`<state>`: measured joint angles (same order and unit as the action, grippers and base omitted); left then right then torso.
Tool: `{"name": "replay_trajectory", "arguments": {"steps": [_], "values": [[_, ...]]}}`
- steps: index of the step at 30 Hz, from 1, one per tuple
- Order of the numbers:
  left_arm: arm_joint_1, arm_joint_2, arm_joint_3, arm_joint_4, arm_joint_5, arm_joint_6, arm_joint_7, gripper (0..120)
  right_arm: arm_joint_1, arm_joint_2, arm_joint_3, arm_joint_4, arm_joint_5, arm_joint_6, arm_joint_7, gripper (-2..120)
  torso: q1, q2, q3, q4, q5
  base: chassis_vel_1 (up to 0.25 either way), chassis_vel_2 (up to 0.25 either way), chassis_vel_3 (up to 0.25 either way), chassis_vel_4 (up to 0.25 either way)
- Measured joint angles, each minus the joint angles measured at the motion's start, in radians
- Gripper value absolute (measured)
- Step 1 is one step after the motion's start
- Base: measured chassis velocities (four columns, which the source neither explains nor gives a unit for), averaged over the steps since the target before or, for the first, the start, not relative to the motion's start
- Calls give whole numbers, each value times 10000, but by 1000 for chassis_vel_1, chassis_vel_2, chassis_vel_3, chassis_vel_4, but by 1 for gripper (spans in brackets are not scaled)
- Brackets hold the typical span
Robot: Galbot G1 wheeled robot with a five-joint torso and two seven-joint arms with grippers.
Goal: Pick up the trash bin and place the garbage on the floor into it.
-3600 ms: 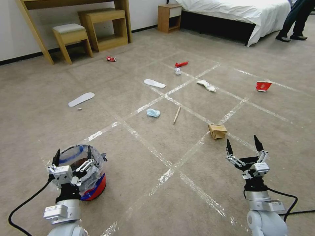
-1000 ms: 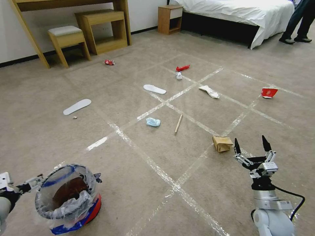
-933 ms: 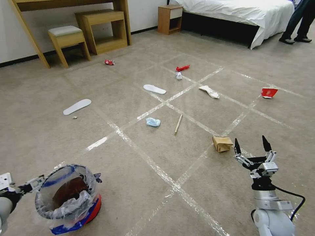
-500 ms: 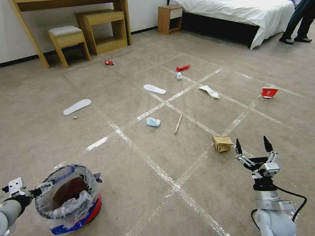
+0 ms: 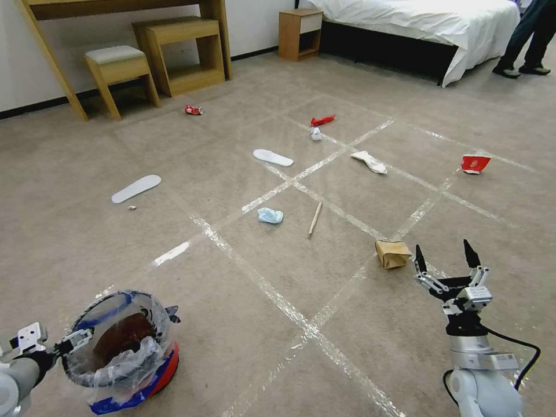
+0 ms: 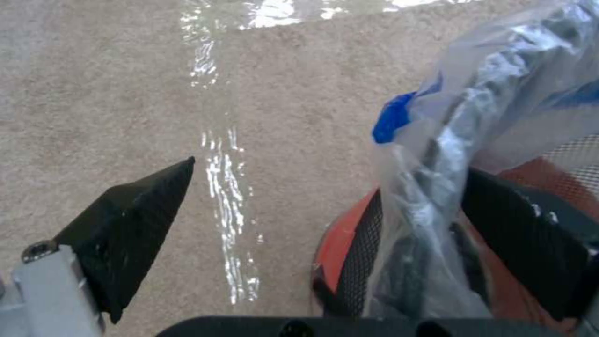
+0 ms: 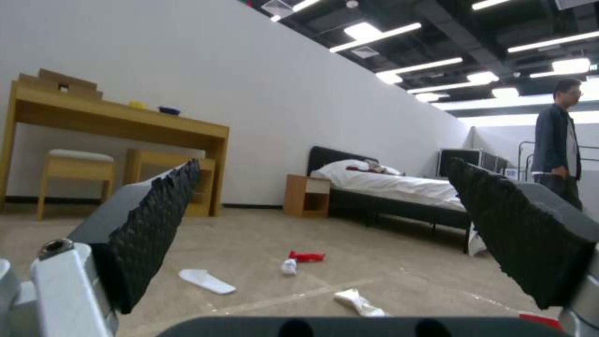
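The trash bin (image 5: 130, 370), red and blue with a crinkled clear bag, stands on the floor (image 5: 278, 278) at the lower left. My left gripper (image 5: 58, 343) is open at the bin's left rim. In the left wrist view the left gripper (image 6: 331, 168) straddles the bin (image 6: 349, 243): one finger over the carpet, the other inside behind the bag. My right gripper (image 5: 445, 260) hangs open just right of the brown paper bag (image 5: 392, 253). Other garbage lies beyond: blue mask (image 5: 270, 215), wooden stick (image 5: 314, 218), two slippers (image 5: 136, 188) (image 5: 273, 157).
Farther off lie a red can (image 5: 193, 109), a red wrapper (image 5: 322, 120), a white tissue (image 5: 315, 134), a crumpled white piece (image 5: 369, 161) and a red cup (image 5: 474, 163). A wooden desk and stool (image 5: 119, 66) line the back wall; a bed (image 5: 417, 23) stands at the back right.
My left gripper has moved left from over the bin to the bin's rim. The right gripper has barely shifted. Since the oldest frame the camera view has shifted.
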<state>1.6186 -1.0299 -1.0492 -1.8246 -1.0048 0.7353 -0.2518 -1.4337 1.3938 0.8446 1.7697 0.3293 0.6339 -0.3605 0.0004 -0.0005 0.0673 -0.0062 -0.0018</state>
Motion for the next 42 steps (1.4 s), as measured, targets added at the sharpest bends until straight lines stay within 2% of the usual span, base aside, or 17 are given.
{"name": "replay_trajectory", "arguments": {"steps": [4, 12, 17, 19, 20, 22, 23, 26, 27, 30, 34, 37, 38, 40, 42], "values": [[-82, 56, 34, 251, 8, -55, 56, 100, 22, -20, 7, -28, 0, -6, 4, 100, 0, 1, -1, 0, 7, 0, 0, 0, 0], [-196, -38, 206, 315, 25, -72, -43, 100, 36, -14, -2, -39, 0, -7, 28, 100, 0, 2, -2, 1, 17, 0, 0, 0, 0], [-152, -146, 353, 185, -256, -79, -552, 96, 66, -47, -58, -65, 0, -7, 88, 100, 0, 2, -4, 2, 14, 0, 0, 0, 0], [-138, -188, 412, 123, -376, -82, -662, 86, 92, -86, -56, -114, 4, -3, 139, 100, 0, 2, -3, 1, 13, 0, 0, 0, 0], [-138, -188, 412, 123, -376, -82, -662, 86, 92, -86, -56, -114, 4, -3, 139, 100, 0, 2, -3, 1, 13, 0, 0, 0, 0], [-85, -252, 445, -28, -459, -82, -664, 75, 133, -120, -56, -191, 6, 10, 196, 100, -1, 2, -2, 0, 8, 0, 0, 0, 0], [-85, -252, 445, -28, -459, -82, -664, 75, 133, -120, -56, -191, 6, 10, 196, 100, -1, 2, -2, 0, 8, 0, 0, 0, 0], [8, -302, 451, -211, -549, -82, -676, 62, 183, -123, -103, -274, 7, 21, 256, 100, 0, 2, -1, -3, 0, 0, 0, 0, 0], [8, -302, 451, -211, -549, -82, -676, 62, 183, -123, -103, -274, 7, 21, 256, 100, 0, 2, -1, -3, 0, 0, 0, 0, 0], [137, -344, 432, -451, -671, -55, -745, 45, 217, -91, -200, -297, 3, 25, 308, 100, 0, 2, 1, -3, -10, 0, 0, 0, 0], [209, -368, 417, -593, -706, -28, -794, 37, 231, -83, -236, -297, 1, 26, 339, 100, 0, 1, 1, -3, -13, 0, 0, 0, 0], [348, -418, 397, -822, -797, -13, -807, 20, 222, -96, -261, -280, 46, 24, 437, 100, 0, 1, 2, -1, -12, 0, 0, 0, 0], [348, -418, 397, -822, -797, -13, -807, 20, 222, -96, -261, -280, 46, 24, 437, 100, 0, 1, 2, -1, -12, 0, 0, 0, 0], [402, -469, 393, -911, -878, -12, -807, 11, 196, -110, -252, -260, 88, 24, 444, 100, 0, 0, 2, 1, -7, 0, 0, 0, 0], [431, -502, 395, -944, -898, -10, -807, 7, 170, -120, -243, -235, 143, 26, 450, 100, 0, 0, 2, 1, -6, 0, 0, 0, 0]]}}
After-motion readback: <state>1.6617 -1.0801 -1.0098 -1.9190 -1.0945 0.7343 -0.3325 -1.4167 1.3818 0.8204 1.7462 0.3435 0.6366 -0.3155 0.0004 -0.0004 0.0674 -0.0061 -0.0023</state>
